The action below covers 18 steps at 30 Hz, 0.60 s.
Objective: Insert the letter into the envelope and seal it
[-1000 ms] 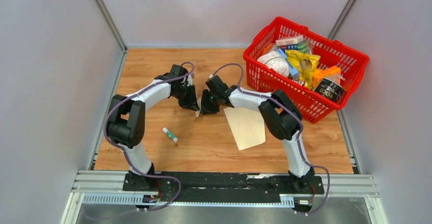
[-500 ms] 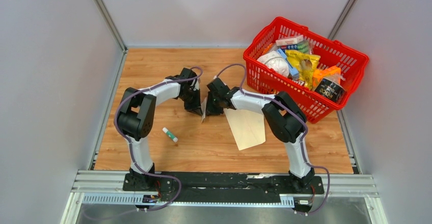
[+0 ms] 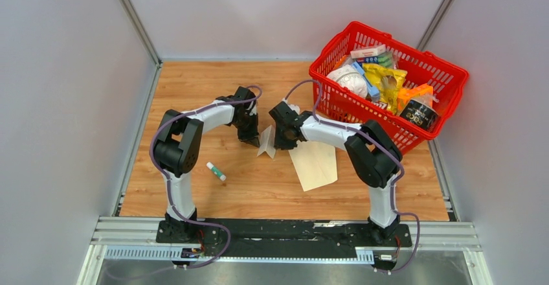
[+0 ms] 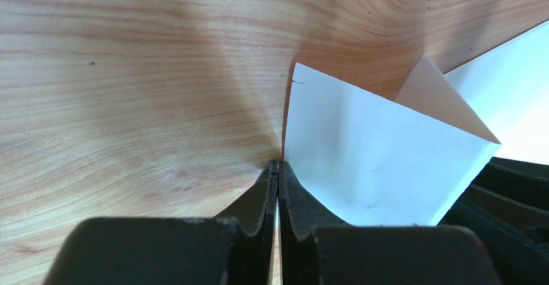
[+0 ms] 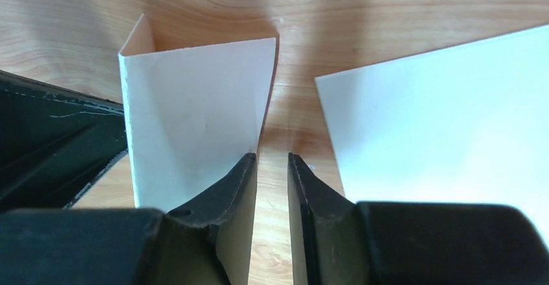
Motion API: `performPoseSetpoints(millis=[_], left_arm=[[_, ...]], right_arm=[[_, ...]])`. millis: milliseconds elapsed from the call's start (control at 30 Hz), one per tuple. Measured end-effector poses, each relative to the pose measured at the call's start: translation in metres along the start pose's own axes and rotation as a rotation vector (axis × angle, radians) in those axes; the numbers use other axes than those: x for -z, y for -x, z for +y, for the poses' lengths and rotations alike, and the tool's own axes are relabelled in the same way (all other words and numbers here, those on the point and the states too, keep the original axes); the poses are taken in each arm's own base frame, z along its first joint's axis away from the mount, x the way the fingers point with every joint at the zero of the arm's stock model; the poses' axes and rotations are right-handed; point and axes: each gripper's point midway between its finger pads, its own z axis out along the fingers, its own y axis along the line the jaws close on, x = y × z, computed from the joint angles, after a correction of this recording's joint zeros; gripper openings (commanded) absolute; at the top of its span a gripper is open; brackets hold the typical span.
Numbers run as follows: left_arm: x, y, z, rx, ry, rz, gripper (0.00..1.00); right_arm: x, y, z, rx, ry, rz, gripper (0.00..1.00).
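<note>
The letter (image 3: pixel 266 142) is a small pale sheet, bent into a V and standing on edge on the wooden table between my two grippers. My left gripper (image 3: pixel 251 139) is shut on its left edge; the left wrist view shows the letter (image 4: pixel 375 162) running into the closed jaws of the left gripper (image 4: pixel 278 165). My right gripper (image 5: pixel 272 159) is slightly open with only bare wood between the fingers; its left finger is right beside the letter (image 5: pixel 194 123). The envelope (image 3: pixel 315 162) lies flat just right of the letter, and shows in the right wrist view (image 5: pixel 440 123).
A red basket (image 3: pixel 453 71) full of groceries stands at the back right, close behind the right arm. A small white and green glue stick (image 3: pixel 216 171) lies on the table to the left of the letter. Grey walls enclose the table.
Both grippers have shifted right, toward the envelope. The letter now shows more plainly between them, and the right gripper has drawn slightly away from it.
</note>
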Motion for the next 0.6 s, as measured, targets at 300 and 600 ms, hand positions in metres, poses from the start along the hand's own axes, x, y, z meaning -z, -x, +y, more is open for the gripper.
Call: performPoseSetpoints(millis=[300,600], left_arm=[[0.000,0.000,0.000,0.001,0.000,0.000,0.06],[0.000,0.001,0.000,0.000,-0.001,-0.003,0.06]], right_arm=[[0.036,0.019,-0.007,0.004,-0.041,-0.084,0.46],[0.060,0.039,0.005,0.001,0.003,-0.157,0.89]])
